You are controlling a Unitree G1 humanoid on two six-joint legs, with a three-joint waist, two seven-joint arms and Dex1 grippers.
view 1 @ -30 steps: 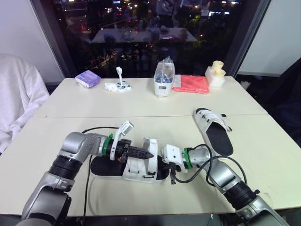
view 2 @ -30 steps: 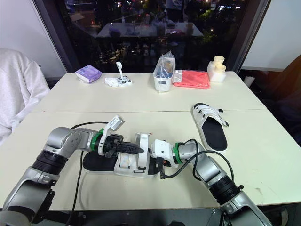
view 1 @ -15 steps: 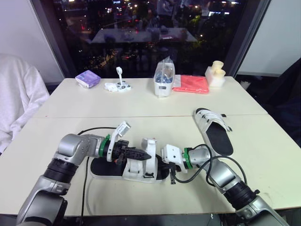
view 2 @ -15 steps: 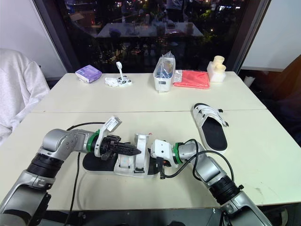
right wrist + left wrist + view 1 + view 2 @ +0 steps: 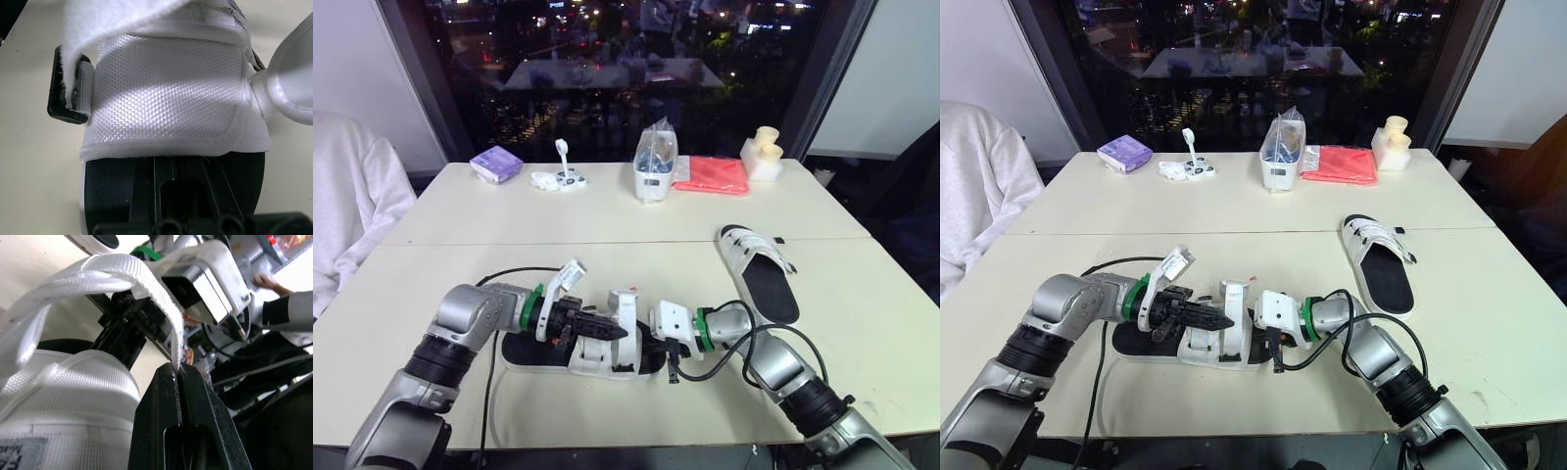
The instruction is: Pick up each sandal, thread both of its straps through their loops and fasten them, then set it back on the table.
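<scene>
The near sandal (image 5: 597, 351) lies on the counter (image 5: 607, 225), between the 2 arms. Its strap (image 5: 146, 289) is pinched at the very tip by the left claw (image 5: 612, 330), clamped tight just above the sandal's upper. The right claw (image 5: 652, 345) is set against the sandal's end; its grip cannot be told. A black loop (image 5: 63, 105) sits at the sandal's side. The strap is best drawn taut and flat across the upper, untwisted, with the sole braced. The 2nd sandal (image 5: 759, 269) waits well apart.
</scene>
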